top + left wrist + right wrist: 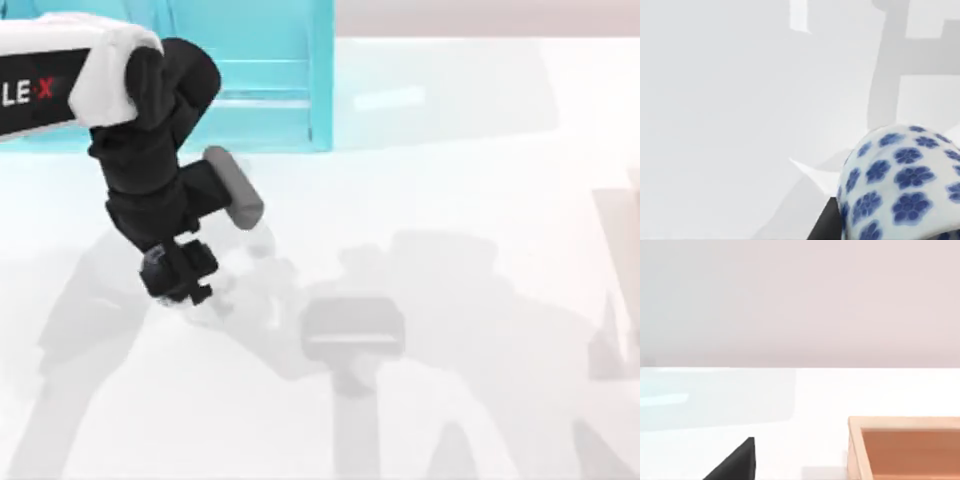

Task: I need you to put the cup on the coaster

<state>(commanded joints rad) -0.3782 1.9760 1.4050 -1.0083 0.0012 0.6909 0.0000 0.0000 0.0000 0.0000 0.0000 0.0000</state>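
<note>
The cup (905, 185), white with blue flower spots, sits very close in the left wrist view, with one black fingertip (827, 225) pressed against its side. My left gripper (182, 280) hangs over the left half of the table, pointing down and shut on the cup, which its black body hides from above. A pale grey square shadow with rounded corners (352, 326) lies near the table's middle, to the right of the gripper. It is not the coaster. My right arm is parked off the right side.
A teal shelf (265, 75) stands at the back left, behind the left arm. An orange-brown wooden box with raised walls (905, 447) sits close in the right wrist view, and a faint beige shape (618, 250) marks the table's right edge. Arm shadows cross the white table.
</note>
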